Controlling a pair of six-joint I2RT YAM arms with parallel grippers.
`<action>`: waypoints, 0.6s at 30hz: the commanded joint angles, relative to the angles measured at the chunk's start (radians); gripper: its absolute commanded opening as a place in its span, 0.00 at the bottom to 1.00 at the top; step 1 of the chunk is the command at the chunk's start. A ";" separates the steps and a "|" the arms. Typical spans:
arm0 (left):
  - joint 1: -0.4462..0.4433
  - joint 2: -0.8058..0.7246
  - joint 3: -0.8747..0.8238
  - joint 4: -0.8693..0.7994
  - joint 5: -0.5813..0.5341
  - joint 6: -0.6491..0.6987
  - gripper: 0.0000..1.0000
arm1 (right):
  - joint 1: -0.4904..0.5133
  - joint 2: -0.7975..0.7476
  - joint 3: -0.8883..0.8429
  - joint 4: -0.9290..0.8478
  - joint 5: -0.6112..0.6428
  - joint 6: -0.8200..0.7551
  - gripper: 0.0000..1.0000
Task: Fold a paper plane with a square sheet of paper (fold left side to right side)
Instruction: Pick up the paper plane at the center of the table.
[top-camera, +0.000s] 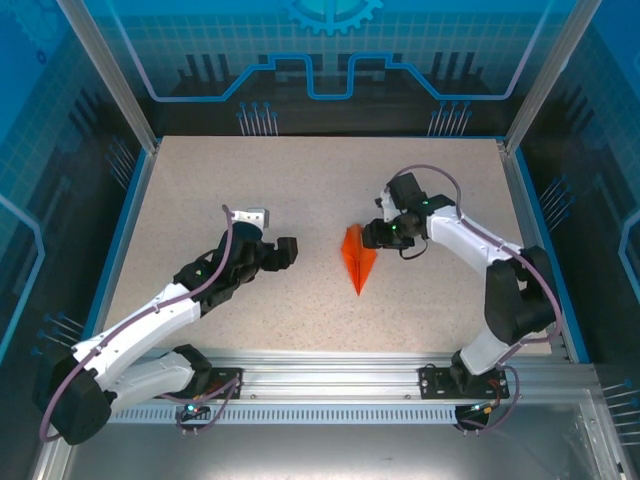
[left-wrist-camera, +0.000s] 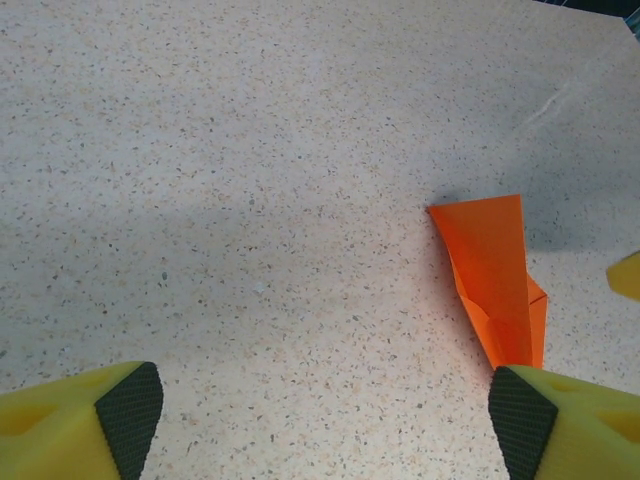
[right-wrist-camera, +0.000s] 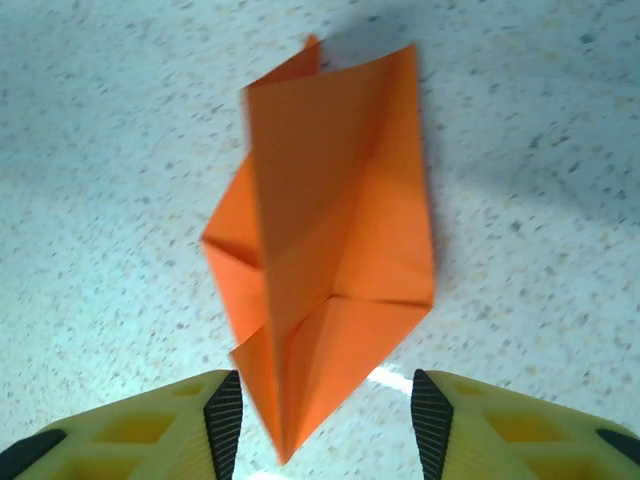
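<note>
The square sheet of paper lies folded as a narrow, pointed orange paper plane (top-camera: 357, 258) near the table's middle, its tip toward the near edge. My right gripper (top-camera: 375, 233) hovers over its wide end. In the right wrist view the creased paper plane (right-wrist-camera: 330, 250) points down between the open gripper (right-wrist-camera: 325, 425), and neither pad presses it. My left gripper (top-camera: 287, 250) stands to the left of the plane, apart from it. In the left wrist view that gripper (left-wrist-camera: 325, 415) is wide open over bare table, with the paper plane (left-wrist-camera: 495, 270) just beyond its right finger.
The speckled beige table (top-camera: 300, 190) has a blue raised border and metal frame posts at its corners. A rail (top-camera: 330, 380) with both arm bases runs along the near edge. A yellow finger of the right gripper (left-wrist-camera: 627, 276) shows at the left wrist view's right edge.
</note>
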 joint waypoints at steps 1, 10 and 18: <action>0.005 0.003 0.024 0.018 -0.030 -0.004 0.96 | 0.082 0.021 -0.010 -0.074 0.056 0.061 0.52; 0.005 0.008 0.021 0.022 -0.036 -0.007 0.99 | 0.187 0.193 0.073 -0.103 0.182 0.097 0.53; 0.005 0.019 0.026 0.018 -0.029 0.001 0.99 | 0.201 0.272 0.109 -0.072 0.174 0.099 0.33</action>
